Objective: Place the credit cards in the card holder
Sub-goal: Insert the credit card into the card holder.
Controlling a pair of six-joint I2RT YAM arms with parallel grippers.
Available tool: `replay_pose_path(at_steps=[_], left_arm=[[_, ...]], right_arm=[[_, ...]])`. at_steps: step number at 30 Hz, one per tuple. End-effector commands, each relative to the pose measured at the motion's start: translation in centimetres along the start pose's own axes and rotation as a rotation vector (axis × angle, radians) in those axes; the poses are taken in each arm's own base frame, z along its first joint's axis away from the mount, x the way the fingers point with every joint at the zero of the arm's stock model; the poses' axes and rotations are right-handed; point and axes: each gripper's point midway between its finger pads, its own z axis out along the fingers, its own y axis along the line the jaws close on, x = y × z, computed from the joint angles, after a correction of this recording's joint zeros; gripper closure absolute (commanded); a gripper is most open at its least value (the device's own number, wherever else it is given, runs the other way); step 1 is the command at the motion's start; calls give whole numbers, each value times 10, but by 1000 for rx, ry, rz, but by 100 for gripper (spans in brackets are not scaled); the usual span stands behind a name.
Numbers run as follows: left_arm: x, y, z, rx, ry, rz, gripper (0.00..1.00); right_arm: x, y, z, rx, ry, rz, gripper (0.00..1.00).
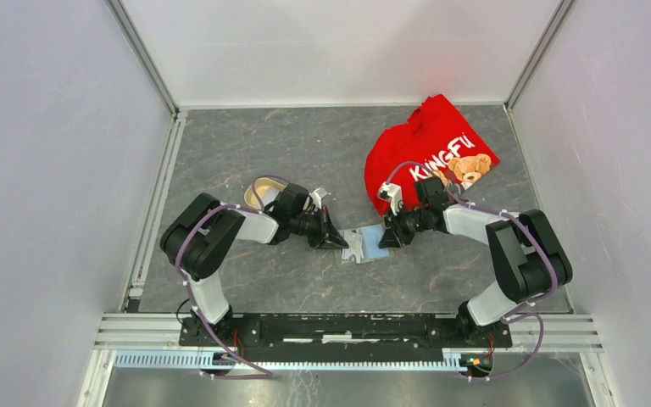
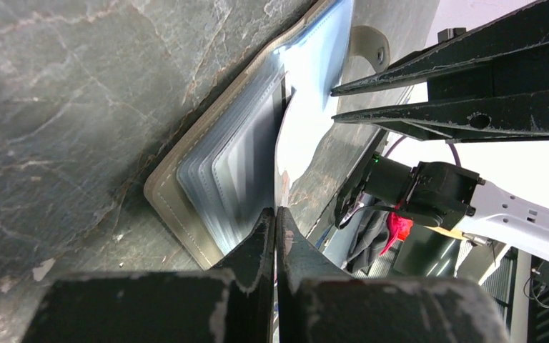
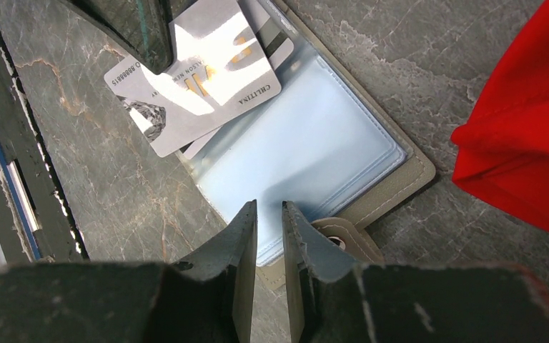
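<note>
Left: clenched jaws, tips at credit cards (image 3: 200,86). Right: slightly parted jaws above snap-tab edge of card holder (image 3: 314,143). Holder open, flat on tabletop (image 3: 114,193); cards fanned, overlapping its corner. Red shirt (image 3: 522,128) just beside.

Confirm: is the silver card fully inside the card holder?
No, much of the silver card sticks out of the card holder over the bare table.

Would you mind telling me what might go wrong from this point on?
1. The left gripper seems to pinch the card at one corner only, so it may twist or slip.
2. The card lies askew over the holder and may jam at a pocket mouth.
3. The right gripper stands close over the holder's edge and may nudge it.
</note>
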Motion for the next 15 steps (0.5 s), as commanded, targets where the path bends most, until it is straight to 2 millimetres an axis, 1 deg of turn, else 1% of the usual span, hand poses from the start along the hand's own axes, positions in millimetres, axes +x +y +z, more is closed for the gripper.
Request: replay_pose_path(at_steps=[1, 10, 15], left_arm=[[-6, 2, 3, -30, 10, -51, 98], [-10, 1, 10, -22, 20, -46, 98], [-7, -2, 18, -8, 31, -41, 98]], right_arm=[[-6, -13, 0, 58, -1, -24, 75], [-6, -11, 1, 49, -1, -25, 75], [-8, -8, 1, 40, -5, -31, 74]])
